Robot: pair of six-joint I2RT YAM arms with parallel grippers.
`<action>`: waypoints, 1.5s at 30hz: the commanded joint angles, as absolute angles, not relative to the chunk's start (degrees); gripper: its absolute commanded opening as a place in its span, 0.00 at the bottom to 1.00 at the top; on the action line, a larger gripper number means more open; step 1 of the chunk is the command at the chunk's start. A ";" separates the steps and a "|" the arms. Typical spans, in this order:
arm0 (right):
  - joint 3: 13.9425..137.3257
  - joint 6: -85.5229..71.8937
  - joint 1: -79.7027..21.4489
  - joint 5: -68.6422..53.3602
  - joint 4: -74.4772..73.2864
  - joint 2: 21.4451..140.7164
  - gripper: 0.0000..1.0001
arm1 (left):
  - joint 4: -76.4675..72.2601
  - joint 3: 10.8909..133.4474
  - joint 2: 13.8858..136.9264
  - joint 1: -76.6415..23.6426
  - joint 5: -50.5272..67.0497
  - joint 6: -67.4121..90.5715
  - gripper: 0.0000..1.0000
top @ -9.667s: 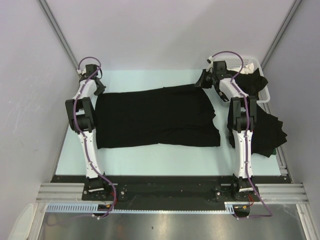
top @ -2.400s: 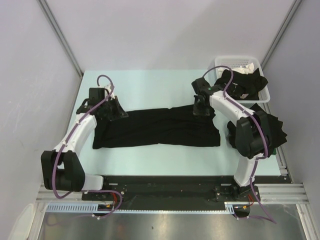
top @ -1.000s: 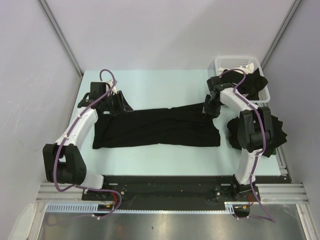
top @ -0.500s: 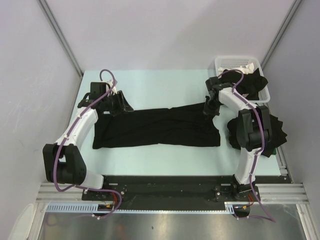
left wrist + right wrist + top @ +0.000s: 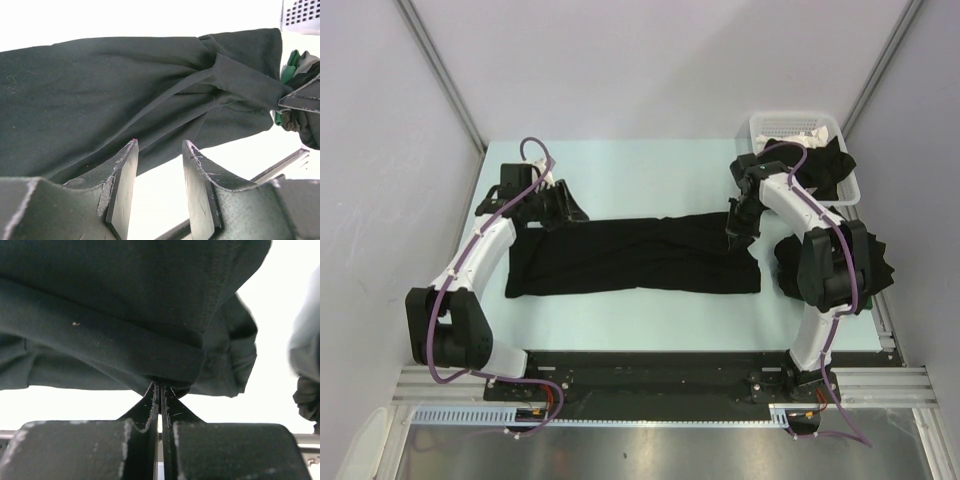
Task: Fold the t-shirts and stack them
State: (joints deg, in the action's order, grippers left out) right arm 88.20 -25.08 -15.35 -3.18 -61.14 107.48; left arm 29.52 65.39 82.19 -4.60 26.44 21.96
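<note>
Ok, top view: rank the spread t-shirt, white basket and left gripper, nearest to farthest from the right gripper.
1. Spread t-shirt, pinched by the right gripper.
2. White basket, far-right corner.
3. Left gripper, over the shirt's left end.

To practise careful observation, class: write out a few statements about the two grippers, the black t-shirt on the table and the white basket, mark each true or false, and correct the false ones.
1. The right gripper is shut on an edge of the black t-shirt lying across the table. True.
2. The left gripper is clamped on that t-shirt. False: its jaws stand open with nothing between them.
3. The white slotted basket stands at the table's far right corner. True.
4. That basket is empty. False: a crumpled black garment lies in it and hangs over its rim.
</note>
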 commanded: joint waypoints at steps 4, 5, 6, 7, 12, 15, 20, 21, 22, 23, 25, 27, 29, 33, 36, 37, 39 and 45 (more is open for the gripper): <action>87.36 -25.93 -16.26 -7.99 -66.71 103.54 0.00 | 27.60 66.01 81.74 -5.01 28.74 21.01 0.46; 87.36 -25.93 -16.26 -8.96 -66.88 103.45 0.00 | 27.60 66.01 81.74 -5.01 28.83 20.92 0.46; 87.36 -26.01 -16.17 -9.40 -67.32 103.10 0.00 | 27.68 65.92 81.74 -5.01 28.92 20.83 0.46; 87.28 -26.10 -16.17 -9.58 -67.50 102.92 0.00 | 27.69 65.92 81.65 -5.01 28.83 20.66 0.46; 86.93 -25.40 -16.61 -10.37 -69.69 103.09 0.00 | 27.42 65.66 81.83 -4.92 29.53 20.65 0.46; 85.17 -24.87 -16.87 -10.20 -69.87 104.23 0.00 | 27.07 65.65 82.00 -5.01 29.88 20.74 0.46; 82.88 -24.26 -18.10 -10.20 -69.35 106.96 0.02 | 26.98 65.74 81.91 -4.92 30.06 20.66 0.47; 82.88 -24.34 -18.28 -10.02 -69.17 107.22 0.07 | 27.07 65.74 81.91 -4.92 30.15 20.57 0.47; 82.88 -24.26 -18.54 -9.67 -69.08 107.66 0.11 | 27.07 65.74 81.83 -5.01 30.15 20.39 0.47; 82.79 -24.26 -18.72 -9.41 -68.91 108.10 0.16 | 27.07 65.83 81.74 -5.01 30.23 20.30 0.47; 82.79 -24.08 -19.16 -8.36 -68.73 109.16 0.20 | 27.42 66.00 81.82 -5.01 30.15 20.04 0.47; 82.79 -23.82 -19.25 -7.48 -68.82 110.21 0.31 | 27.86 66.27 82.00 -5.01 30.24 19.60 0.47; 82.79 -23.64 -19.07 -6.33 -68.64 110.65 0.41 | 28.30 66.44 82.26 -5.01 30.06 19.42 0.47; 83.40 -24.17 -18.37 -5.37 -68.64 110.04 0.45 | 28.48 66.10 82.35 -5.01 28.92 19.07 0.47; 87.17 -24.26 -18.63 -3.61 -69.96 108.20 0.47 | 28.21 65.66 82.79 -5.01 28.39 18.99 0.47; 90.84 -24.08 -18.81 -2.82 -70.57 107.93 0.48 | 28.21 65.48 83.05 -5.01 28.21 18.98 0.47; 95.34 -23.56 -19.68 -2.03 -73.03 108.37 0.50 | 27.86 64.96 83.67 -5.01 28.13 19.25 0.47; 109.59 -22.68 -23.72 0.00 -73.84 110.74 0.57 | 26.19 63.72 84.29 -5.01 28.21 20.21 0.47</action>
State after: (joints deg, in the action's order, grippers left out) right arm 103.24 -23.66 -20.86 -1.78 -72.60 110.63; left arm 27.99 64.34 84.09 -4.60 28.51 20.49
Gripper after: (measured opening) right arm 0.560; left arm 0.469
